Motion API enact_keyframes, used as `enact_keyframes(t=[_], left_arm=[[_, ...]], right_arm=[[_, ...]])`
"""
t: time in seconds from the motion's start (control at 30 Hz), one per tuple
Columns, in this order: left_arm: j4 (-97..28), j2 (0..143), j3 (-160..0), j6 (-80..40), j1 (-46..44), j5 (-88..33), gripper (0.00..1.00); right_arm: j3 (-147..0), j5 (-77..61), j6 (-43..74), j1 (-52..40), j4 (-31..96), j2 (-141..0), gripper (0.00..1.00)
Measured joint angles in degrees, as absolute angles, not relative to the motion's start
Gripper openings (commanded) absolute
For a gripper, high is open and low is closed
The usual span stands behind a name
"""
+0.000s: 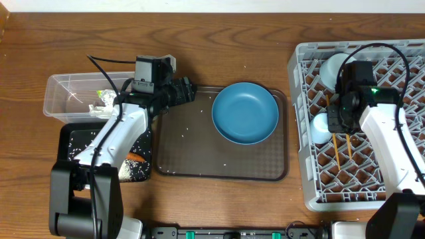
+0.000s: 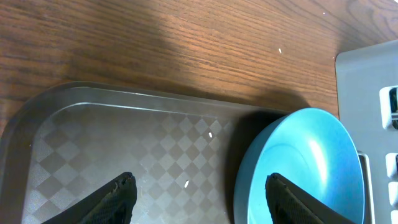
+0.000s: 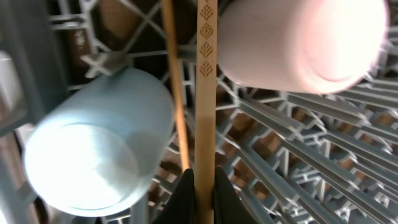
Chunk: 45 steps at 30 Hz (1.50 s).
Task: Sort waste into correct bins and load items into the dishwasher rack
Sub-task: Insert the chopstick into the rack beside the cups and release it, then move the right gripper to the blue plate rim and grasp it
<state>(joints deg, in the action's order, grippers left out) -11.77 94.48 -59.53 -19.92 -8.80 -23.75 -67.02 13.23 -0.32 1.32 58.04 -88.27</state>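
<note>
Right hand [image 3: 202,186] clamped tight on one patterned chopstick [image 3: 206,93], low in the dishwasher rack [image 1: 302,179], light-blue cup [image 3: 99,149] on its left, pink cup [image 3: 305,43] beyond. Risk: the thin stick drops through the lattice on release, or I nudge a cup backing out. Left hand [image 2: 202,193] wide open, empty, over the brown tray [image 2: 93,124]; could clip the blue bowl [image 2: 305,168] rim.
</note>
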Motion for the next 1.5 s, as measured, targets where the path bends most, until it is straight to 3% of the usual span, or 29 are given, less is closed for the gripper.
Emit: enact_keyframes(t=[0.33,0.47,0.57,0.87,1.2,1.5], left_arm=[[-11.8,94.5,-59.5,-19.9,-8.8,-23.7,0.7],[-11.8,94.5,-59.5,-19.9,-8.8,-23.7,0.7],[-11.8,94.5,-59.5,-19.9,-8.8,-23.8,0.69],[-11.7,94.5,-59.5,-19.9,-8.8,-23.8,0.7],[-11.8,94.5,-59.5,-19.9,-8.8,-23.7,0.69],[-11.8,94.5,-59.5,-19.9,-8.8,-23.7,0.69]], right_arm=[[-67.0,8.4,-4.1,1.3,57.9,-88.4,0.03],[-67.0,7.7,-4.7,1.3,57.7,-88.4,0.34],[-67.1,9.3,-5.4,1.7,57.6,-88.3,0.41],[-67.1,10.2,-5.5,1.6,57.6,-88.2,0.43],[-68.0,8.3,-5.5,1.6,57.9,-88.2,0.36],[-74.9,-7.7,-2.7,0.5,57.7,-85.4,0.33]])
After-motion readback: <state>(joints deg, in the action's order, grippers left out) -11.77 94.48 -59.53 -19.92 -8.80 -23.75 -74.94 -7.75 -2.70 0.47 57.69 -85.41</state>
